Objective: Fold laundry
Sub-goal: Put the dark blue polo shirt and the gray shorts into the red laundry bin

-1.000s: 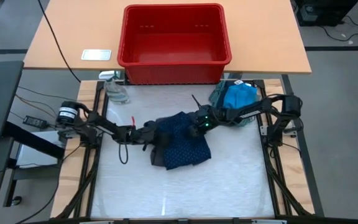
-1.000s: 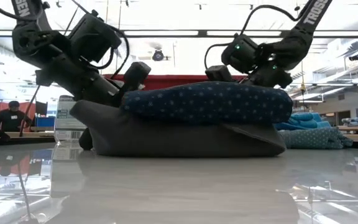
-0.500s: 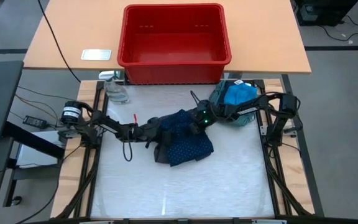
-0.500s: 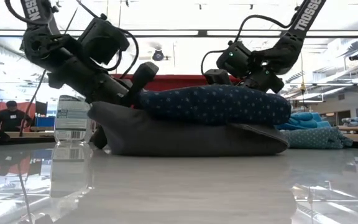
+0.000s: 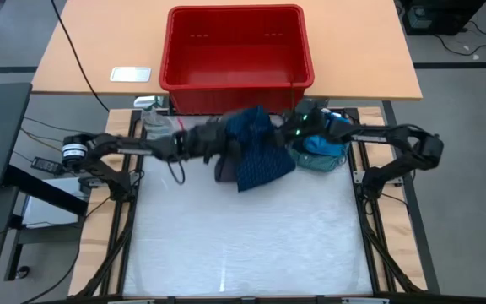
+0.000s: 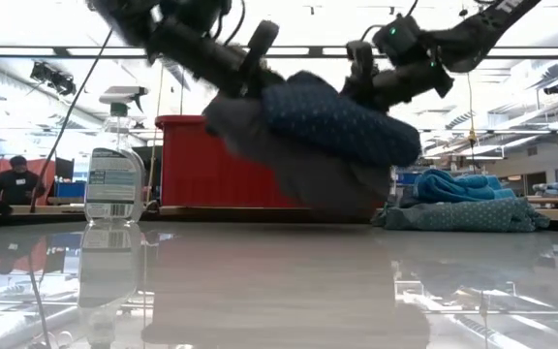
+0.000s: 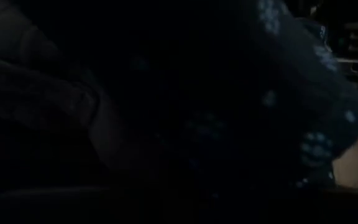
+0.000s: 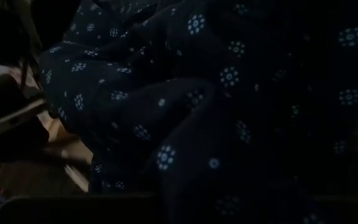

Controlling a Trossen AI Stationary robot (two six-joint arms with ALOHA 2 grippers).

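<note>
The near part of the white table (image 5: 243,245) is shown bare. Farther back, the folded bundle is seen lifted clear of the table surface in the low view, carried between both arms. It consists of the navy dotted piece (image 6: 342,121) lying over the charcoal-grey garment (image 6: 327,179); in the high view the bundle (image 5: 256,156) hangs just in front of the red bin (image 5: 237,57). The left gripper (image 5: 212,141) is pinched on the bundle's left edge, and the right gripper (image 5: 292,135) is pinched on its right edge; both wrist views are filled by dotted cloth (image 8: 185,93) pressed close against the lens. At the table's far right, a pile of laundry is seen resting on the surface: a bright blue garment (image 6: 449,184) on a teal dotted one (image 6: 463,215), just beside the right arm. At the far left corner a clear spray bottle (image 6: 112,174) is shown standing upright. Beyond the table, the red bin rests on a wooden desk (image 5: 83,59), and a seated person (image 6: 17,179) is visible in the room behind.
</note>
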